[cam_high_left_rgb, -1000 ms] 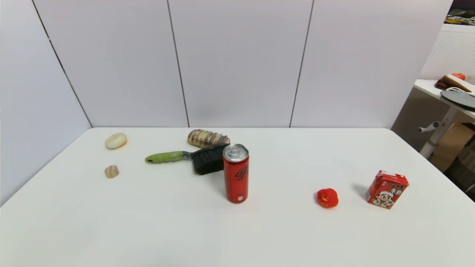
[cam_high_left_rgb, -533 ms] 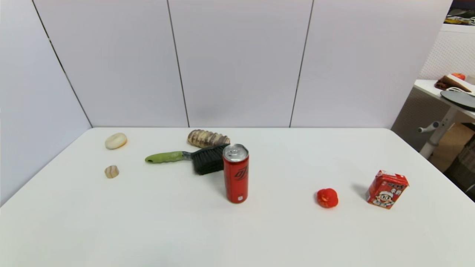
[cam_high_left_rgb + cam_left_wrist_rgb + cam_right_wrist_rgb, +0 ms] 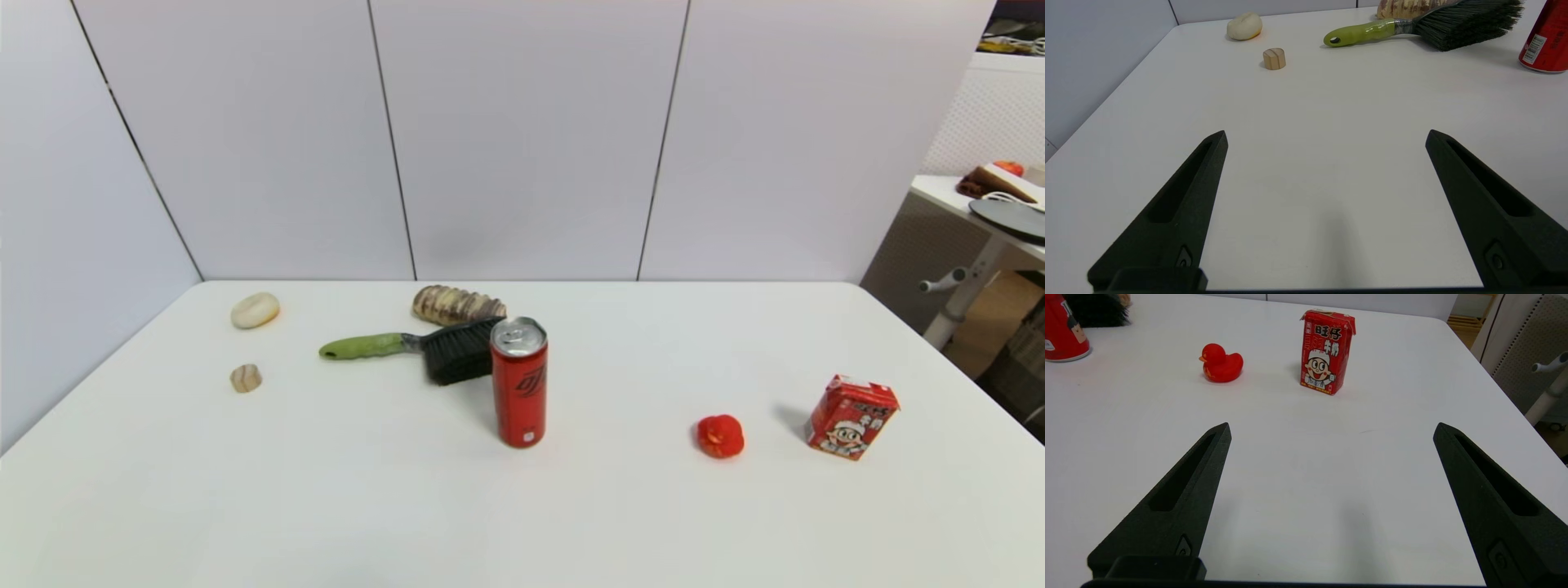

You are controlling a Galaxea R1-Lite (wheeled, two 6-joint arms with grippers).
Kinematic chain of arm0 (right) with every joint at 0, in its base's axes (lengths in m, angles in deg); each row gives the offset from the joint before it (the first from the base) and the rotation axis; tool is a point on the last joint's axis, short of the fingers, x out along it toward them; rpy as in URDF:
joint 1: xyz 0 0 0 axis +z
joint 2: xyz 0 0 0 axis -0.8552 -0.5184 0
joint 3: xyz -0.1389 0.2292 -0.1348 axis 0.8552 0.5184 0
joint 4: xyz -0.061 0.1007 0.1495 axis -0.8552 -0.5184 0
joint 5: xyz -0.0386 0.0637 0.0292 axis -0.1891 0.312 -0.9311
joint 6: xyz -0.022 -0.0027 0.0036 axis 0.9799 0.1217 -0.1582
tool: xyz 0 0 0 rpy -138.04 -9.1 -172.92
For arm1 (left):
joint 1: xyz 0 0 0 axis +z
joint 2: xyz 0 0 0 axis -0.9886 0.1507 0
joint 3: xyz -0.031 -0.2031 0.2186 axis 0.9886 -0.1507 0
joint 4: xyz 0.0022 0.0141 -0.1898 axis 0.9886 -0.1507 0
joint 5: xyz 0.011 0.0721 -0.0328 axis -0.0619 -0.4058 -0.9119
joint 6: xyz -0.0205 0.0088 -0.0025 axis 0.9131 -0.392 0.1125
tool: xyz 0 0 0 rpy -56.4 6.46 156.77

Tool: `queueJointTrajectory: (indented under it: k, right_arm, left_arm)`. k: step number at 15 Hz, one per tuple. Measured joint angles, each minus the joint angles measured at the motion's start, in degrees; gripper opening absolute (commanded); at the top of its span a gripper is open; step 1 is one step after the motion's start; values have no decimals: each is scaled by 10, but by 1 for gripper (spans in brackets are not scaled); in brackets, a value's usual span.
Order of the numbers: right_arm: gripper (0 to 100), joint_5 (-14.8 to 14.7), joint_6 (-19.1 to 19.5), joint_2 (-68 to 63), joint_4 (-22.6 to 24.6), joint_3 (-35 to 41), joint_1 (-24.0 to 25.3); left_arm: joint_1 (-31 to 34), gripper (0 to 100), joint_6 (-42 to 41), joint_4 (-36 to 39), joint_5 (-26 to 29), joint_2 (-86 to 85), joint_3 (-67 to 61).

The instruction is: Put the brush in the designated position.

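1. One brush (image 3: 424, 349) lies flat on the white table (image 3: 326, 490), toward the far left-centre. Its lime-green handle (image 3: 362, 346) points to the robot's left and its black bristles (image 3: 459, 353) point toward the can.
2. One red can (image 3: 520, 382) stands upright just beside the bristles, on their near right side; from the head view it overlaps them, so I cannot tell whether they touch.
3. One brown-and-cream ribbed object (image 3: 457, 305) lies just behind the brush head, near the far edge of the table.
4. One pale rounded object (image 3: 255, 310) sits at the far left, and one small wooden cylinder (image 3: 246, 378) sits nearer than it, both well apart from the brush handle.
5. One red rubber duck (image 3: 720, 435) and one red drink carton (image 3: 851, 416) stand on the right side, near each other and well apart from the can.
6. The left gripper (image 3: 1327, 136) hovers over bare tabletop at the near left, its fingers (image 3: 1180, 212) spread wide, holding and touching nothing; the brush is well ahead of it.
7. The right gripper (image 3: 1331, 430) hovers over bare tabletop at the near right, its fingers (image 3: 1180, 506) likewise spread wide and empty, with the duck and carton ahead.
8. Neither arm shows in the head view.
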Motion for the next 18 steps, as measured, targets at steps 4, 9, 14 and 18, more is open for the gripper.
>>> queueJointTrajectory:
  k: [4,9,14,18]
  right_arm:
    - [100,0,0,0,0,0,0]
    - [100,0,4,0,0,0,0]
    - [100,0,3,0,0,0,0]
    - [100,0,2,0,-1,0,0]
  left_arm:
    - [0,100,0,0,0,0,0]
    - [0,100,0,0,0,0,0]
    - [0,100,0,0,0,0,0]
    - [0,100,0,0,0,0,0]
